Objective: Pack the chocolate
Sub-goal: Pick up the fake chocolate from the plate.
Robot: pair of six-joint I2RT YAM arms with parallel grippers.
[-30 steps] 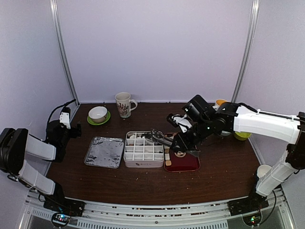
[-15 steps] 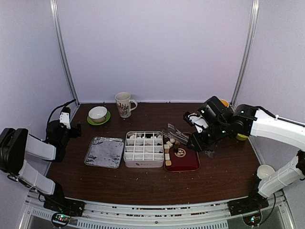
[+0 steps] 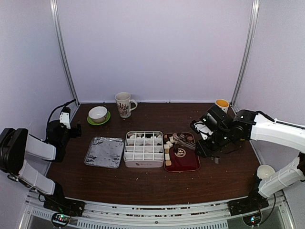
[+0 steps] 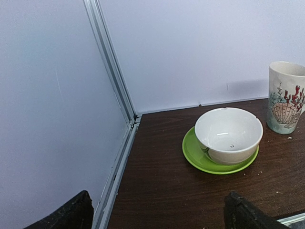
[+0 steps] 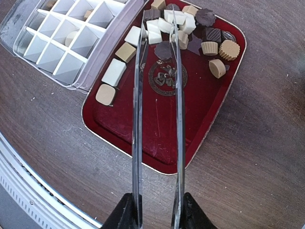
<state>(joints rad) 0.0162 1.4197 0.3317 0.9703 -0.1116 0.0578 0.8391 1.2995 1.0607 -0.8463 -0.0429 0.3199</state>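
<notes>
Chocolate (image 5: 209, 47) heaped at far end of red tray (image 5: 157, 138), ahead of right claw (image 5: 157, 212), beside divided box (image 5: 71, 38). Right claw clamped on metal tongs (image 5: 137, 119), tips over pieces. Left claw (image 4: 157, 214) spread wide, facing white bowl (image 4: 228, 136).

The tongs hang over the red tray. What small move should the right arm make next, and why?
Probably lower the tongs and close them on one piece of chocolate. The right tool grips the tongs, and their open tips hang over the pile in the red tray, seemingly empty.
</notes>
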